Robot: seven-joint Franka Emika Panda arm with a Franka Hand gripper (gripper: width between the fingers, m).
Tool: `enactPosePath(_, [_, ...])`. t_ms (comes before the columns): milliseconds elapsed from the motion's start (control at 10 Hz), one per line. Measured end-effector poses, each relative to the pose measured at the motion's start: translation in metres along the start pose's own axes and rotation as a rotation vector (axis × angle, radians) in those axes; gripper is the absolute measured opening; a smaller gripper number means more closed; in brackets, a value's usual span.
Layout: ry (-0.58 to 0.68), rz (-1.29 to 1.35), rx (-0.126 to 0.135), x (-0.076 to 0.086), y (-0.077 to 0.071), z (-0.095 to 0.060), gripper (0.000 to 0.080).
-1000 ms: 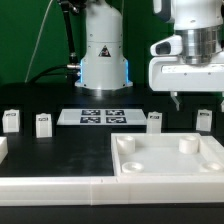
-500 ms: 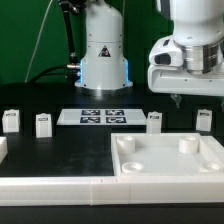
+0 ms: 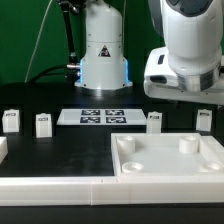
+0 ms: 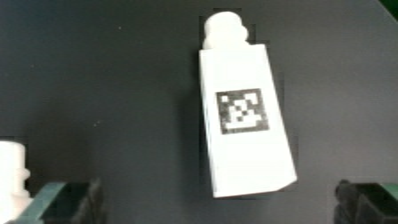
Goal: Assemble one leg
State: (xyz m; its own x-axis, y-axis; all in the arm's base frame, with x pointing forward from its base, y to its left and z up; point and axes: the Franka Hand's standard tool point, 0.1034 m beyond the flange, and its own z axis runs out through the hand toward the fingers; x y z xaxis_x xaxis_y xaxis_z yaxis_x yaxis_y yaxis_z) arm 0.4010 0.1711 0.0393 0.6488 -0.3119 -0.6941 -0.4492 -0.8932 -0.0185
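Four small white legs with tags stand in a row on the black table: two at the exterior view's left (image 3: 10, 120) (image 3: 43, 124) and two at its right (image 3: 154, 121) (image 3: 204, 119). My gripper (image 3: 188, 95) hangs above the two right legs, clear of them. In the wrist view one leg (image 4: 244, 110) shows below the camera with its tag and end peg. The gripper (image 4: 217, 206) is open and empty, with its dark fingertips (image 4: 61, 204) wide apart on either side of the leg's end.
The large white square piece with corner sockets (image 3: 150, 166) lies at the front right. The marker board (image 3: 100, 116) lies mid-table before the robot base (image 3: 103, 60). A white rail (image 3: 50, 187) runs along the front edge. Part of another white piece (image 4: 11, 166) shows in the wrist view.
The hand has swung toward the exterior view's left and turned, and its body now covers more of the upper right. The legs and the square piece have not moved.
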Motion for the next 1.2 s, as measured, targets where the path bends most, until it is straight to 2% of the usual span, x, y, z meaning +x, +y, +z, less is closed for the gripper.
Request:
enactPosePath(100, [-0.081, 0.001, -0.008, -0.003, 0.002, 0.004, 0.0649])
enactPosePath(200, [-0.147, 0.008, -0.007, -0.003, -0.001, 0.015, 0.0649])
enactPosePath(300, [-0.203, -0.001, -0.02, -0.007, -0.005, 0.017, 0.0649])
enactPosePath(400, [-0.185, -0.014, -0.014, -0.005, -0.012, 0.017, 0.0649])
enactPosePath(600, [-0.164, -0.025, -0.011, -0.005, -0.013, 0.024, 0.0649])
enactPosePath(1000, [-0.158, -0.029, -0.039, -0.014, -0.009, 0.055, 0.0649])
enactPosePath(1200, [-0.16, -0.028, -0.048, -0.017, -0.009, 0.06, 0.0649])
